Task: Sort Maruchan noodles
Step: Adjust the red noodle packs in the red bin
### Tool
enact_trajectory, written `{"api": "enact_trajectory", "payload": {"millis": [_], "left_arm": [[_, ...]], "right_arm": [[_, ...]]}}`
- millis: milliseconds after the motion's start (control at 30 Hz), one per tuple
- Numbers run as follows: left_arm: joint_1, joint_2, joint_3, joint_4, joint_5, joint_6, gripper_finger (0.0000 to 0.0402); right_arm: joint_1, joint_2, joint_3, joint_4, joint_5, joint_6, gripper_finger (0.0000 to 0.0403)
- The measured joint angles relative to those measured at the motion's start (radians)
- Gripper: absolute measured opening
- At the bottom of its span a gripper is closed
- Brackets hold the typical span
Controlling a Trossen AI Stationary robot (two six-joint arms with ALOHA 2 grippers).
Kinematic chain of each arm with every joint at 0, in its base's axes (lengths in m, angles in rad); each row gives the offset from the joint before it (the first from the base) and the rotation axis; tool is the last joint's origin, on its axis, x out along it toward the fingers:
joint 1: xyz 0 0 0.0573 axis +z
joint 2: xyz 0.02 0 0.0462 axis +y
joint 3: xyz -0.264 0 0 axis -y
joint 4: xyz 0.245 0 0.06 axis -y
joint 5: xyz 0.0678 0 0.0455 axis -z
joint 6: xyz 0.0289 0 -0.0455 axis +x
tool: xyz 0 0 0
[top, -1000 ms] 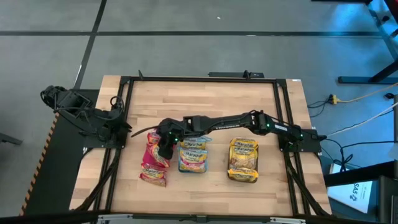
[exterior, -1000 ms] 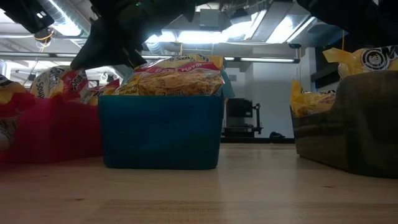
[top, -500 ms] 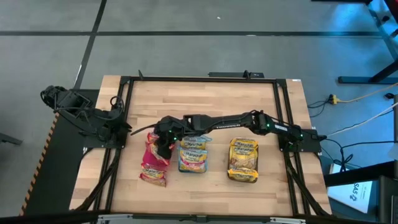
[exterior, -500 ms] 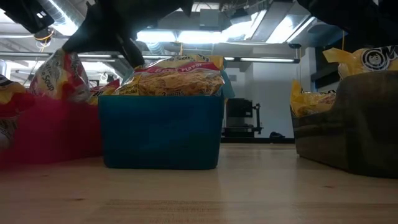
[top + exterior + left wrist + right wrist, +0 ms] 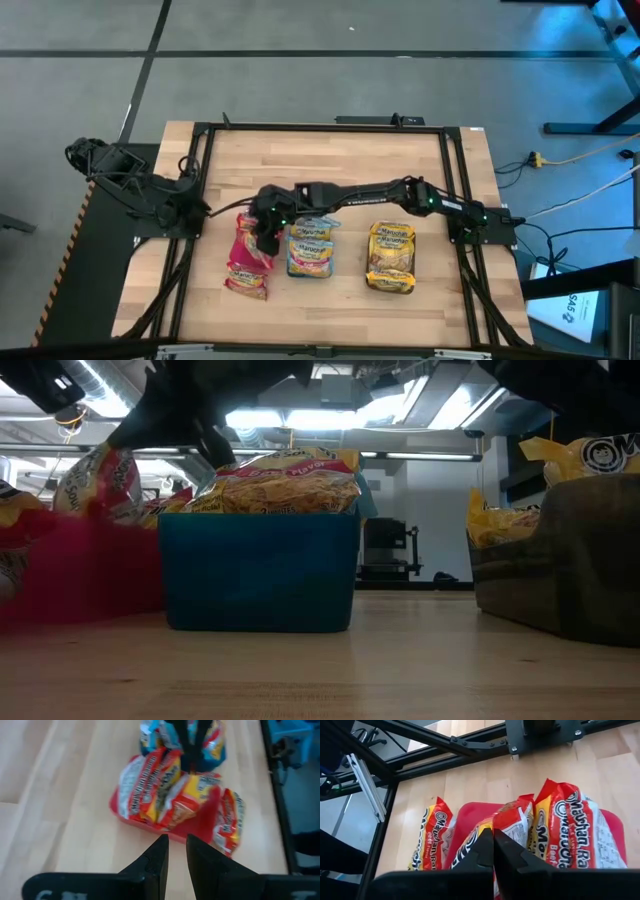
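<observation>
Red Maruchan noodle packets (image 5: 150,790) stand and lie in the red tray (image 5: 200,822), with one more (image 5: 427,837) on the table beside it. Blue-edged packets fill the teal tray (image 5: 260,570) and yellow ones the dark grey tray (image 5: 391,257). My right gripper (image 5: 493,837) reaches across the table over the red tray, shut on a red packet (image 5: 100,480). My left gripper (image 5: 176,847) waits drawn back at the table's left edge, its fingers slightly apart with nothing between them. My right gripper pinches the upper edge (image 5: 512,820) of a red packet between its two shut fingers. The fingers come slanting down from the table's right side. The packet stands tilted on end, with its lower part among the other packets in the red tray.
The three trays stand in a row near the table's front edge, red at the left, teal in the middle, grey at the right. Bare wood lies behind them toward the far edge. A black frame (image 5: 200,180) runs around the table.
The red packet under my right gripper has come up on end: in the low view its top stands higher above the red tray's rim than a second ago. The other packets and the left arm have kept still.
</observation>
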State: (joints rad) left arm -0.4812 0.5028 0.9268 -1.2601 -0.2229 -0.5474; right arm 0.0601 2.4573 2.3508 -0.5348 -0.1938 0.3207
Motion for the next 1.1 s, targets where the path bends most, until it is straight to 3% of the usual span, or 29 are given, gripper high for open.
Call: {"api": "enact_trajectory", "payload": {"millis": [100, 467, 633, 1100], "left_arm": [[0.0, 0.003, -0.013, 0.045, 0.033, 0.0, 0.0061], [0.0, 0.048, -0.114, 0.187, -0.019, 0.034, 0.0073], [0.001, 0.063, -0.116, 0.216, -0.089, 0.07, 0.0082], [0.002, 0.144, -0.116, 0.28, -0.072, 0.113, 0.0083]], "right_arm": [[-0.009, 0.0, 0.0, 0.0, -0.004, -0.007, 0.0], [-0.014, 0.0, 0.0, 0.001, -0.037, -0.012, 0.0], [-0.015, 0.0, 0.0, 0.001, -0.061, -0.012, 0.0], [-0.014, -0.015, 0.004, 0.049, -0.035, -0.046, 0.0]]}}
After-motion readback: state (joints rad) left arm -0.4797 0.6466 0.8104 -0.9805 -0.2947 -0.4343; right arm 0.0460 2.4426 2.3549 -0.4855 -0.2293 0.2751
